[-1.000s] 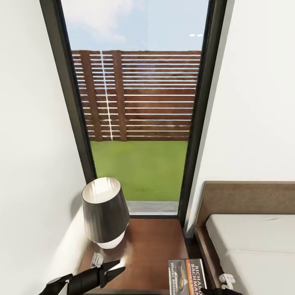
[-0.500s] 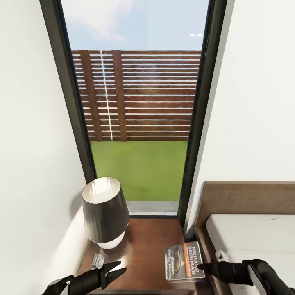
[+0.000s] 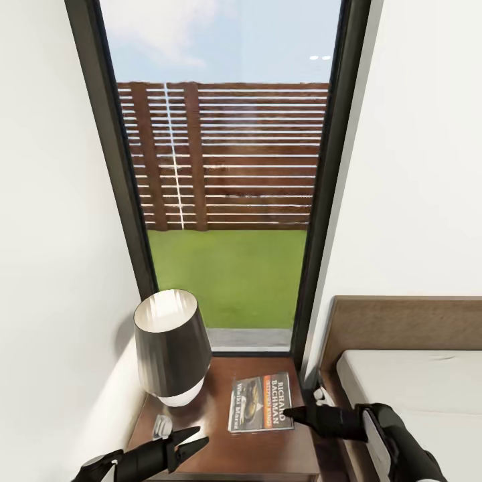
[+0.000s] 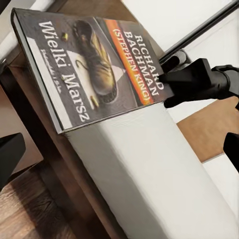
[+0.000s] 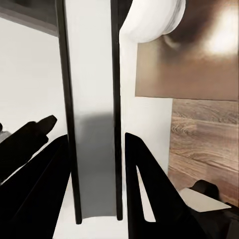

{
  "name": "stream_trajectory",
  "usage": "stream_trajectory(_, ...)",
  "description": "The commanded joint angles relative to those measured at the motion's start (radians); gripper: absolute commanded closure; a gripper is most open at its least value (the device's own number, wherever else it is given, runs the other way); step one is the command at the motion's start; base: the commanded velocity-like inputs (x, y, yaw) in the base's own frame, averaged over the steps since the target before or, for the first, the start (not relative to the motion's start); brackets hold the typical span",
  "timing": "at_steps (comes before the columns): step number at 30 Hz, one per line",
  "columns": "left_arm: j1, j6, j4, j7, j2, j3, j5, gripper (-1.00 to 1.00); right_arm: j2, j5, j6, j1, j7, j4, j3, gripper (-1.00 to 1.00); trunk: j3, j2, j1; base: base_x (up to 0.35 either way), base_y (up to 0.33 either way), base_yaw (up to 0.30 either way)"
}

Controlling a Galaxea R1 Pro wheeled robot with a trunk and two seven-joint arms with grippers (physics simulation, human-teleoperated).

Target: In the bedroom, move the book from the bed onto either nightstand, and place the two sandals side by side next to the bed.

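The book (image 3: 260, 403), judged light, thin and stiff, is held flat over the nightstand (image 3: 221, 448) by one edge between the closed fingers of the right gripper (image 3: 289, 414), while the left gripper (image 3: 198, 439) hangs wide open, empty.

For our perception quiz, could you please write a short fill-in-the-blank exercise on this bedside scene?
1. The right gripper holds the ___ between its jaws.
2. The book is above the ___.
3. The lamp stands on the nightstand to the ___ of the book.
4. Beyond the window lies green ___.

Missing words: book; nightstand; left; grass
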Motion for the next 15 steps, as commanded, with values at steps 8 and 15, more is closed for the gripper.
stream_trajectory(8,-0.001,0.009,0.000,0.036,-0.019,-0.008,0.009,-1.00,0.004,-0.119,0.004,-0.002,0.001,-0.008,-0.193,1.00,-0.001,-0.001,0.000,0.000,0.000,0.000)
stream_trajectory(15,-0.001,0.009,0.000,0.037,-0.022,-0.008,0.009,-1.00,0.004,-0.200,0.006,-0.002,0.002,-0.005,-0.218,1.00,-0.001,-0.001,0.000,0.000,0.000,0.000)
